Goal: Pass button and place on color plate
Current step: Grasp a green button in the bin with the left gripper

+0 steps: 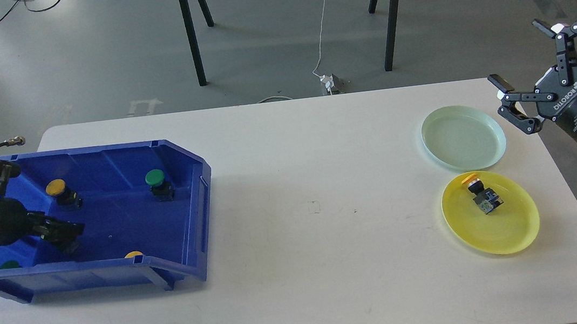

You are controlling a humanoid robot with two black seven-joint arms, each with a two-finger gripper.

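A blue bin (192, 195) at the left holds a yellow button (58, 189) and a green button (156, 180). A second green button (8, 264) and a second yellow button (133, 253) peek over the bin's front wall. My left gripper (70, 235) is down inside the bin, just in front of the yellow button; it is dark and I cannot make out its fingers. A pale green plate (463, 136) stands empty at the right. The yellow plate (513, 228) in front of it holds a yellow button (479, 193) lying on its side. My right gripper (518, 53) is open and empty, raised beside the green plate.
The white table (303, 193) ends just right of the plates. Black stand legs (191, 37) and a white cable with a plug (331, 82) are on the floor behind it.
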